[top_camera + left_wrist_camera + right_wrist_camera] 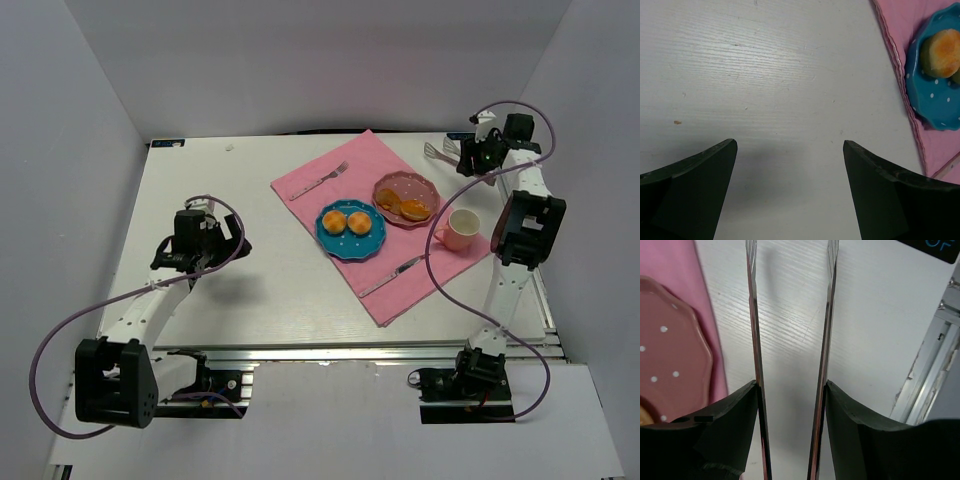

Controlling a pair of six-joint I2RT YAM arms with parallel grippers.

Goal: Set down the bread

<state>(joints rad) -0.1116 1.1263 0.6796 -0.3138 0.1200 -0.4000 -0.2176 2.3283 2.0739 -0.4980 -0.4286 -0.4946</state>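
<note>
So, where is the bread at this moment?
In the top view, both buns lie side by side on the blue plate, on the pink cloth, just left of the pink plate.

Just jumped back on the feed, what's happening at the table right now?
The right gripper has metal tongs clamped in its jaws at the far right of the table, beyond the pink plate, with nothing between the tong tips. Both buns sit side by side on the blue plate, on the pink placemat. The left gripper hovers over bare table with its jaws open, holding nothing.
</note>
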